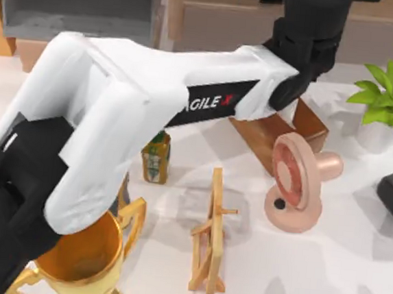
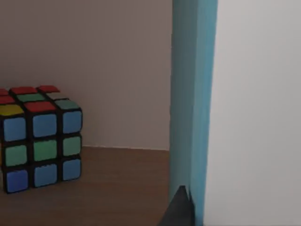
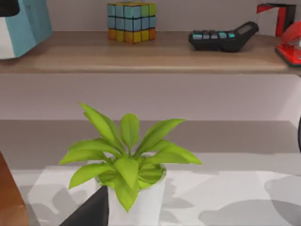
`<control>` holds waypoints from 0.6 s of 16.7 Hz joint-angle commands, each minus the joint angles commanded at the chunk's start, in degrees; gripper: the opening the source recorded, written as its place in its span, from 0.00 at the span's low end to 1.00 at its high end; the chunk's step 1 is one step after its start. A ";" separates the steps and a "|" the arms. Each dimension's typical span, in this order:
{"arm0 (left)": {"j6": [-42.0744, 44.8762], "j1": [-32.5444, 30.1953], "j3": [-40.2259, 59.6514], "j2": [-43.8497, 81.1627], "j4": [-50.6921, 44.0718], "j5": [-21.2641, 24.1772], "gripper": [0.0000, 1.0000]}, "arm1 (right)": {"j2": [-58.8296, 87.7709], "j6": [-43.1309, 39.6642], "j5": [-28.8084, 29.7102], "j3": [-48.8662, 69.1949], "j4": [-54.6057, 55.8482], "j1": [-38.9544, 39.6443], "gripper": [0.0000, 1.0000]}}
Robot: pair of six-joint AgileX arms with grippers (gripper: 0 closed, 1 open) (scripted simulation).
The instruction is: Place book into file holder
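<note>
Book: the teal-blue book stands upright right in front of the left gripper's fingers in the left wrist view, one dark fingertip pressed against its lower edge. In the right wrist view a teal-and-white block sits at the far end of the shelf, most likely the same book, with a dark shape on top of it.

Left gripper: reached far across the table toward the back in the top view, wrist over the brown file holder. It looks clamped on the book, though the second finger is hidden behind the cover.

Right gripper: one dark fingertip shows beside the potted plant; whether it is wide or narrow, I cannot tell. Parked, by the look of it.

File holder: the brown holder sits right of the top view's centre, near the left gripper.

Beyond the fingers: a colour cube rests on the wooden shelf, off to the side of the book.

Progress: book still on the shelf, not yet lifted, I judge; the carry over to the holder and the lowering-in are both still to come.
</note>
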 joint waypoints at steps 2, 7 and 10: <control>-0.68 1.74 0.15 -2.18 -1.53 -0.79 0.00 | 0.00 0.00 0.00 0.00 0.00 0.00 1.00; 1.21 2.42 -1.08 -3.37 -7.04 -1.11 0.00 | 0.00 0.00 0.00 0.00 0.00 0.00 1.00; 1.26 2.30 -1.22 -3.34 -7.17 -1.03 0.00 | 0.00 0.00 0.00 0.00 0.00 0.00 1.00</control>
